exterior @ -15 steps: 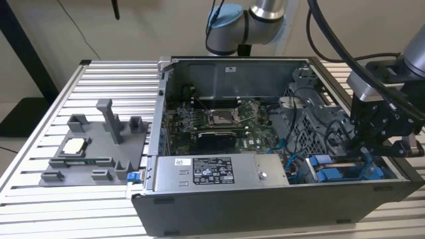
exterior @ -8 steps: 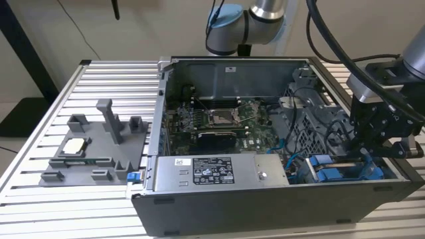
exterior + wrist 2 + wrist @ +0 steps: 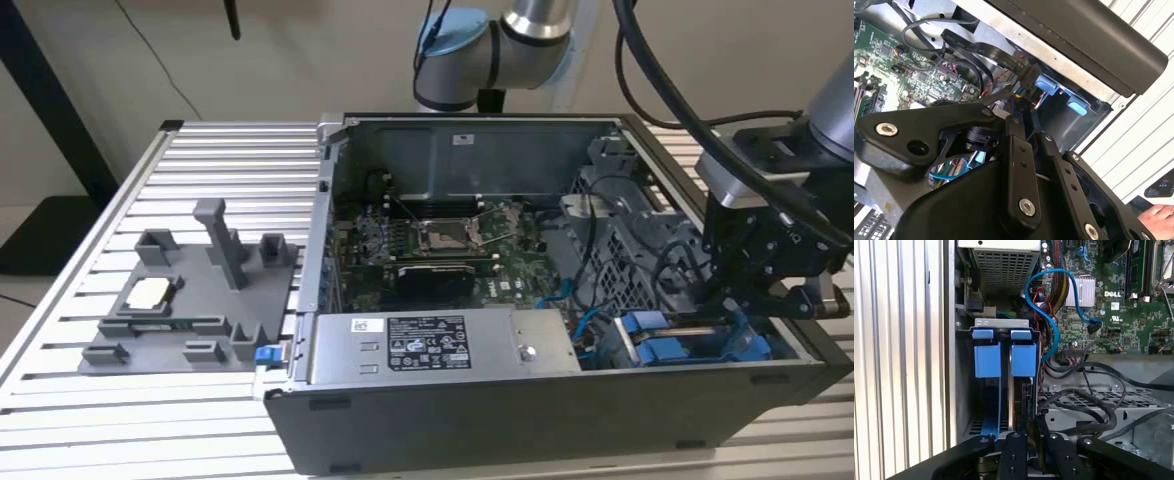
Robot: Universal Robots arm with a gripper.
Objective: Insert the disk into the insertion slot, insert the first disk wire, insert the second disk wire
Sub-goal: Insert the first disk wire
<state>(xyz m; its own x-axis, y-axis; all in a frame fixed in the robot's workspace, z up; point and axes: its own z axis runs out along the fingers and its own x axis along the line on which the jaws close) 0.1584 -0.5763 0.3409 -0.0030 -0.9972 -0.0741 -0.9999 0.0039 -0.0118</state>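
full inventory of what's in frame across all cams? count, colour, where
slatted table: one, silver, under everything
computer case: one, dark grey, open, on the table
fixture tray: one, grey, exterior view's left of the case
power-supply box: one, grey, near edge of the case
motherboard: one, green, inside the case
insertion slot: one, grey, case corner at exterior view's right
disk: one, blue carrier, in the slot
data cable: one, blue, beside the slot
loose cables: several, black, beside the slot
person's hand: one, outside the case
arm: one, silver, behind the case
gripper: one, black, over the disk
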